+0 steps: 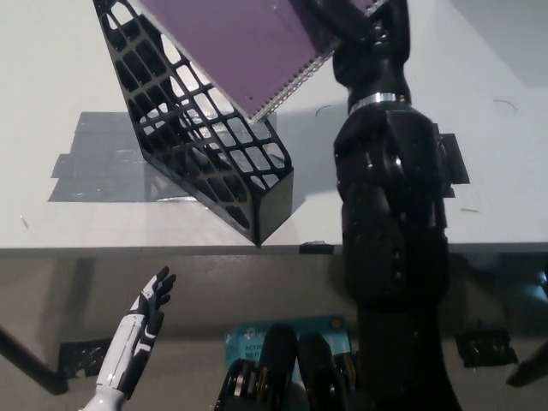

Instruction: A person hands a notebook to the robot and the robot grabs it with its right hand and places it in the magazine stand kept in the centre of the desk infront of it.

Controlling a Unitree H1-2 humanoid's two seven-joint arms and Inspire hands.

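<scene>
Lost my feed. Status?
Right hand holding purple notebook above black stand. Left hand open, idle below desk edge. Nothing blocking.
</scene>
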